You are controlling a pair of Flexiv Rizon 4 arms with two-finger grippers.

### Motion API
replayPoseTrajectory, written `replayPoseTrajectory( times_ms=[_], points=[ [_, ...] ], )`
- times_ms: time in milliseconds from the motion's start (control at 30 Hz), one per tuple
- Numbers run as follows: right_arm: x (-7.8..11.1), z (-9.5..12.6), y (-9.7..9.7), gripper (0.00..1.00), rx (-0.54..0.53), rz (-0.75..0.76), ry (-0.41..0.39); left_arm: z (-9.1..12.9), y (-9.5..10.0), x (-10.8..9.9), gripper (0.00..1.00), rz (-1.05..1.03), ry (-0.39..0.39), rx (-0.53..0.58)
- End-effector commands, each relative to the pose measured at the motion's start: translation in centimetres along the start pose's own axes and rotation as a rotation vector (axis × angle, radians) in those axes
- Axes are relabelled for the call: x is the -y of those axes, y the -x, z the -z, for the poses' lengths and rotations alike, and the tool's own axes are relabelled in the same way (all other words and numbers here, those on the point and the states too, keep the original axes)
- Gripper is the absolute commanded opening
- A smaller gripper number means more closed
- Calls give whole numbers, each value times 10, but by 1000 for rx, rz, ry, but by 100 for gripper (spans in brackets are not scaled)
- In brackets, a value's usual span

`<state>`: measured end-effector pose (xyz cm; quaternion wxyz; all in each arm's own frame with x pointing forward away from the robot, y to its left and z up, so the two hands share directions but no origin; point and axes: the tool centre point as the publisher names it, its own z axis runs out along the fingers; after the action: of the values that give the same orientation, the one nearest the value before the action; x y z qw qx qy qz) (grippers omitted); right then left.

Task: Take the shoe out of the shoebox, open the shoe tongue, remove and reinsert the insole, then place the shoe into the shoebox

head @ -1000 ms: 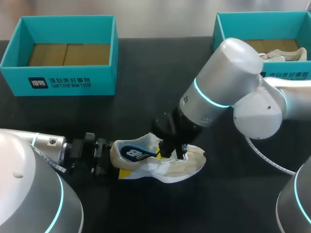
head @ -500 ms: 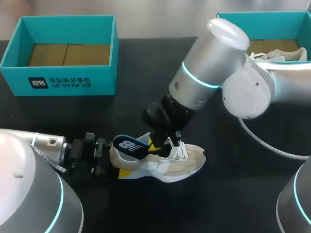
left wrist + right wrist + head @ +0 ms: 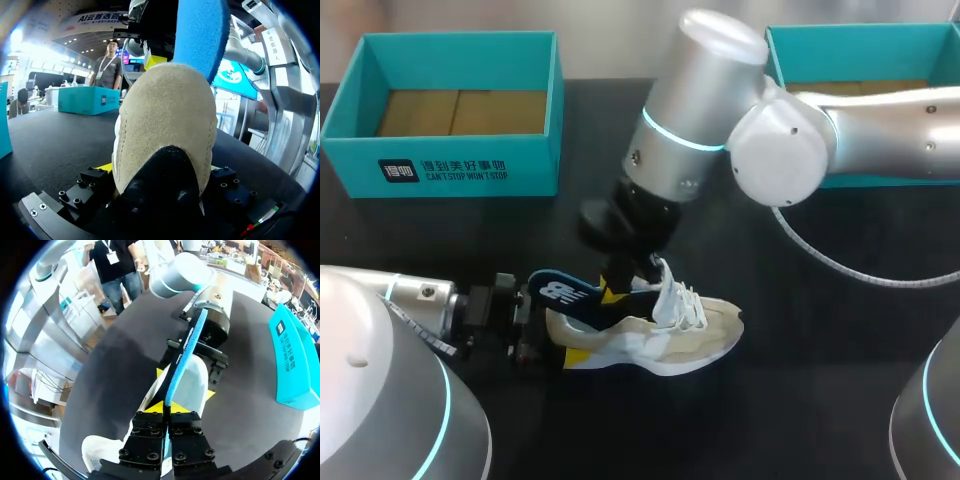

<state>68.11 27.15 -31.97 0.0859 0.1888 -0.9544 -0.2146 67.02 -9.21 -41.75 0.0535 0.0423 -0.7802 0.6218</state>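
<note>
Shoe [image 3: 665, 335] sits upright on the black surface [image 3: 800, 400], toe twd my right side, heel twd my left arm. Left fingers [image 3: 162, 172] are clamped on the heel from both sides, yellow tips showing either side of the beige suede. Right arm comes in over the middle. Right fingers [image 3: 167, 410] are pinched on the insole [image 3: 565, 295], one tip on each face. Insole is navy on top w/ blue foam underneath. It slants up out of the shoe's opening, w/ its free end raised above the heel and over my left fingers. Can't tell how much of it sits inside the shoe. White laces [image 3: 672, 298] stand loose just beside my right fingers. Left shoebox [image 3: 450, 170] and right shoebox [image 3: 880, 55], both teal, are at the far side of the surface, well apart from the shoe.
</note>
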Motion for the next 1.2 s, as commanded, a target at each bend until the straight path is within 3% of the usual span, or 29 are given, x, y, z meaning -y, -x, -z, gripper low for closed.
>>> replayPoseTrajectory(
  times_ms=[33, 100, 300, 400, 467, 533, 600, 833, 1200],
  points=[
    [-7, -1, 0, 1, 5, 6, -6, -1, 1, -2, 0, 0, 0, 1],
    [-9, 0, 2, 25, -6, 7, -5, -1, 1, -2, 0, 0, 0, 1],
    [-11, 2, 2, 37, -10, -3, 1, -1, 1, -2, 0, 0, 0, 1],
    [-11, 4, 2, 50, -6, -15, 4, -1, 1, -2, 0, 0, 0, 1],
    [-11, 6, 1, 72, 2, -29, 5, -1, 1, -2, 0, 0, 0, 1],
    [-10, 9, 0, 80, 11, -49, 9, -1, 1, -2, 0, 0, 0, 1],
    [-10, 11, 0, 100, 17, -76, 13, -1, 1, -2, 0, 0, 0, 1],
    [-12, 21, 3, 100, 29, -161, 59, -1, 1, -2, 0, 0, 0, 1],
    [-16, 28, 4, 100, 18, -180, 38, -1, 1, -2, 0, 0, 0, 1]
  ],
)
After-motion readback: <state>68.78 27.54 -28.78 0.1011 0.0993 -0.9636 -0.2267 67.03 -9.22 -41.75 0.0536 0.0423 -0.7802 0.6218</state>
